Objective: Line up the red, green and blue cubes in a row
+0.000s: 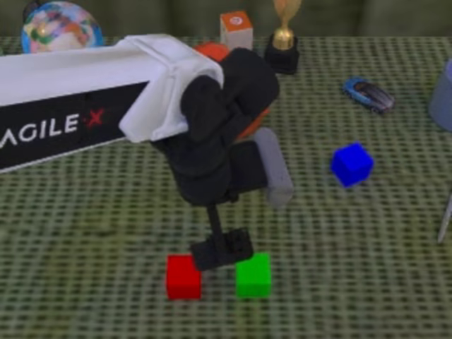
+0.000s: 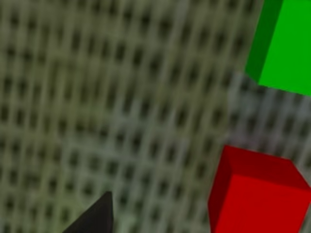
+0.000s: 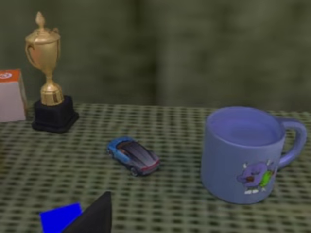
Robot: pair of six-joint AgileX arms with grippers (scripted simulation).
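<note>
Cube count: three. One red cube point(image 1: 183, 277), one green cube point(image 1: 253, 275) and one blue cube point(image 1: 352, 164) lie on the woven green table mat point(image 1: 367, 268).

Landmark: the green cube. The red cube sits to its left on the same line, with a gap between the two. The blue cube lies well apart from the green cube, farther back and to the right. In the left wrist view the red cube point(image 2: 257, 191) and the green cube point(image 2: 284, 43) appear apart, with bare mat between them.

Left gripper point(image 1: 222, 248): positioned over the gap just behind the red and green cubes. It holds nothing visible; how far its jaws stand apart cannot be told.

Right gripper point(image 3: 95, 216): only a dark finger tip shows in its wrist view, near the blue cube point(image 3: 60, 217). Jaw state cannot be told.

Other items, one of each: a blue mug point(image 3: 243, 155), whose visible interior shows no contents; a toy car point(image 1: 369, 94); a gold trophy point(image 1: 284, 39); a white box with an orange top point(image 1: 236, 30); a globe point(image 1: 60, 27). All stand behind the green cube.
</note>
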